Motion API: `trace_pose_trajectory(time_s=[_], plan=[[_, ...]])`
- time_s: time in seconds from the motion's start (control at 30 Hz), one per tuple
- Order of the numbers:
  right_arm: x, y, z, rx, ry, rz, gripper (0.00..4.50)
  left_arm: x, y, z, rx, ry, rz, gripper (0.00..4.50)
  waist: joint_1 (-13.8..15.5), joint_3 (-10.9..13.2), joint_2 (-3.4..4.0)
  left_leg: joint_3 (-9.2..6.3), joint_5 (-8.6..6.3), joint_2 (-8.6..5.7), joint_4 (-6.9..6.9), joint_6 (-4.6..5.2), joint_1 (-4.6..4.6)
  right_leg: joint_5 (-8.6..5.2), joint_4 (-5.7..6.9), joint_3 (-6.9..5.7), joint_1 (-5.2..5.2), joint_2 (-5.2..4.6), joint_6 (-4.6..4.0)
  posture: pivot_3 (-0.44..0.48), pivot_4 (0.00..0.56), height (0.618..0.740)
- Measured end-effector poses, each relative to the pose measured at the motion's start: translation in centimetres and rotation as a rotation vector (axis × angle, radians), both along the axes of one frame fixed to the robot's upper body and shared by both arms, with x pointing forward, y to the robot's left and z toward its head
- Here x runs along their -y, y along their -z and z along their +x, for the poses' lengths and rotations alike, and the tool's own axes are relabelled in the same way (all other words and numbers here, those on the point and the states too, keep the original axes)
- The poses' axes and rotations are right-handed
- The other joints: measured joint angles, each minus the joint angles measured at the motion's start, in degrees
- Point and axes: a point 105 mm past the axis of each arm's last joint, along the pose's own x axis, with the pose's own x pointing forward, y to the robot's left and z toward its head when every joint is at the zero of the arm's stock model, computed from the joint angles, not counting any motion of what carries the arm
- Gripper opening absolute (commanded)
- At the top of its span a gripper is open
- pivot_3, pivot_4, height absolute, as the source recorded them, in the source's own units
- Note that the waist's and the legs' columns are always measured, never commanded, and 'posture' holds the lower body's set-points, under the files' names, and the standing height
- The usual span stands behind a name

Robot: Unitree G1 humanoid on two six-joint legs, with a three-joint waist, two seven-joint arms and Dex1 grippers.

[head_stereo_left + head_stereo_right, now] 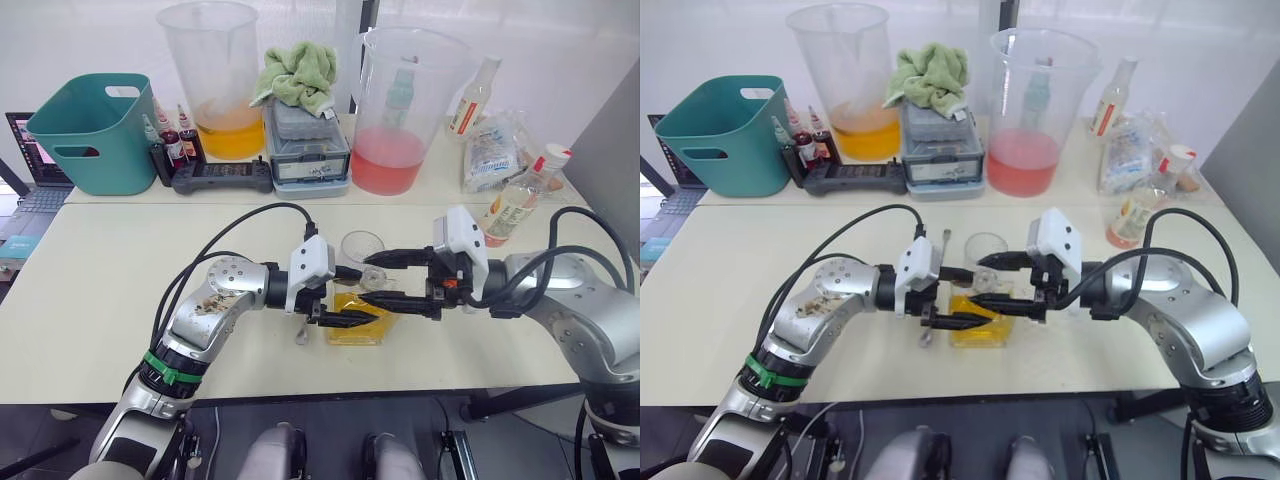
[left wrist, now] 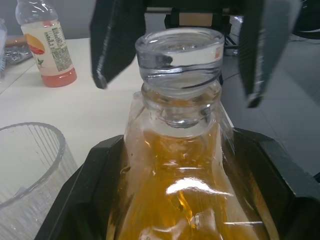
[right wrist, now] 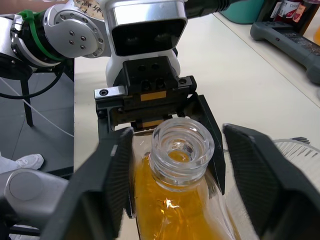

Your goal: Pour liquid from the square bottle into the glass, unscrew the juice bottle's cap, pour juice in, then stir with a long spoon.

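Stopper removal before the first pour. The square bottle (image 1: 357, 322) stands upright on the counter (image 1: 110, 290), near its front edge, with yellow liquid filling most of its body. The left end effector (image 1: 352, 318) clamps the bottle's body between its two black fingers (image 2: 82, 200), as the left wrist view shows. The right end effector (image 1: 376, 276) is spread wide, one finger to either side of the clear round stopper (image 3: 182, 146), which sits in the neck; neither finger touches it. The glass (image 1: 361, 247) stands just behind the bottle, upright and empty. The juice bottle (image 1: 519, 197) stands well apart at the robot's right, cap on.

To do this step well, the right fingers should probably close level on the stopper's thick rim, not on the narrow neck below. The pull should run straight along the neck's axis, perhaps with a slight twist, while the left grip holds firm so the bottle neither tips nor slides. Glass on glass may release suddenly; a slow lift would limit splashing and keep clear of the glass behind.
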Motion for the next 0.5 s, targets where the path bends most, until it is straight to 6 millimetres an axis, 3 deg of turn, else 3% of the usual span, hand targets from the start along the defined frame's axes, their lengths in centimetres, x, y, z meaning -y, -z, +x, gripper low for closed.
trace_pose_trajectory(time_s=[0.07, 0.37, 0.5], plan=[[0.0, 0.0, 0.0, -0.001, -0.004, 0.004, 1.07, -0.1, 0.0, 0.0, 0.001, -0.001, 0.001, 2.78, -0.04, 0.0, 0.0, 0.0, 0.0, 0.0, 0.0, 0.0, 0.01, 0.0, 0.0, 0.0, 0.0, 0.0, 0.0, 0.0, 0.15, 0.74], [-0.1, -0.1, -0.1, -0.047, -0.029, 0.052, 1.07, -0.1, 0.1, 0.0, 0.006, -0.007, 0.003, 2.78, -0.07, 0.0, 0.0, 0.0, 0.01, 0.0, 0.0, -0.01, 0.01, 0.0, 0.0, 0.01, 0.0, 0.01, 0.0, 0.0, 0.15, 0.74], [0.0, -1.9, -1.0, -0.046, -0.076, 0.128, 1.07, -0.1, 0.1, 0.0, 0.008, -0.006, 0.004, 2.78, -0.05, 0.0, 0.01, -0.04, 0.0, 0.01, 0.0, -0.01, 0.03, 0.0, 0.0, 0.0, 0.02, 0.0, 0.0, 0.0, 0.15, 0.74]])
